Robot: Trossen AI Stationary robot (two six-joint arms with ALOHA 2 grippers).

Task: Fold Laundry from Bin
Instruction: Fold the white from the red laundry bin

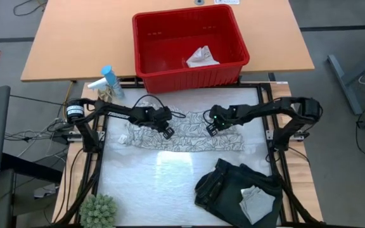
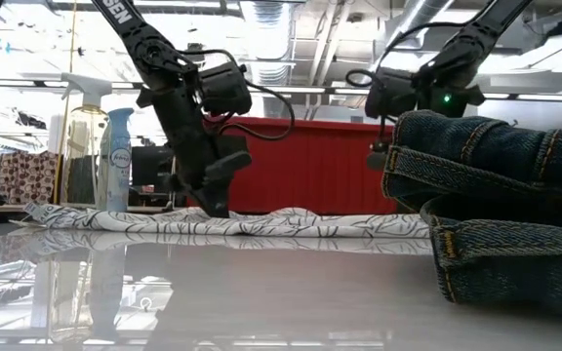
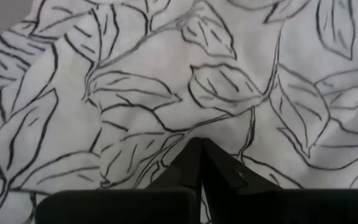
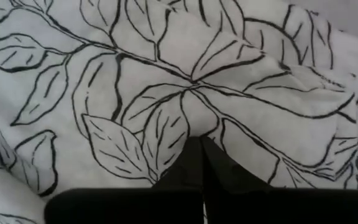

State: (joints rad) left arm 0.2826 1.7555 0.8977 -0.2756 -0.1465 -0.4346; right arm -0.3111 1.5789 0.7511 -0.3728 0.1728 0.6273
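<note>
The white-grey leaf-patterned cloth (image 1: 189,132) lies spread in a wrinkled band across the middle of the table. My left gripper (image 1: 167,132) is shut and stands on the cloth's left half. My right gripper (image 1: 211,129) is shut over its right half. The red bin (image 1: 189,44) stands at the far edge with a small whitish cloth (image 1: 201,58) on its floor. A dark garment (image 1: 233,187) lies bunched at the near right with a pale cloth (image 1: 257,201) on top. My left gripper sets its shut fingertips (image 2: 213,207) down on the leaf cloth's upper surface (image 3: 197,127), slanting down from the left. The cloth lies flat on the table beneath them, and nothing shows between the fingers. My right gripper has its shut fingertips (image 4: 199,144) at the cloth's surface (image 4: 194,121), slanting down from the right. I cannot tell whether they pinch a fold. The dark garment hides this spot in the low view.
A spray bottle (image 1: 109,81) stands at the far left of the table, and a small green plant (image 1: 99,210) sits at the near left corner. The bare tabletop (image 1: 151,177) lies between the cloth and the near edge.
</note>
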